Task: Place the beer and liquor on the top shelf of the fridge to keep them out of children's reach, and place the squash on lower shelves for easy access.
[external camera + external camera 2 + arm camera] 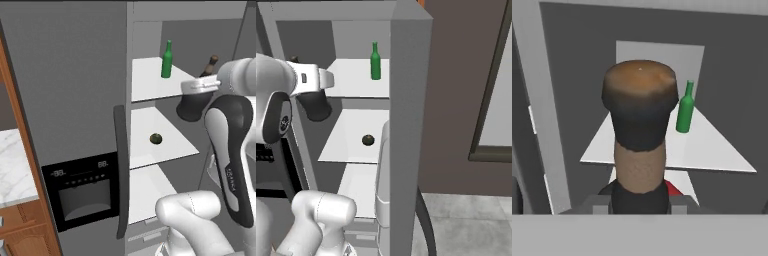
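Inside the fridge, I see the squash on a lower shelf and the beer upright on the top shelf; my end effector is clamped on the liquor, held just right of that shelf's front edge. I would lift until its base clears the edge, then carry it in, well apart from the beer.

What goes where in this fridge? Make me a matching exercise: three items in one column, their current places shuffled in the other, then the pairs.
Column one:
1. slim bright green glass beer bottle
2. squat dark brown-black liquor bottle
3. small round dark green squash

Column two:
A. lying on the white shelf below the uppermost one
B. held in the tool, in front of the shelves
C. standing upright on the top white shelf

Pairs: 1-C, 2-B, 3-A
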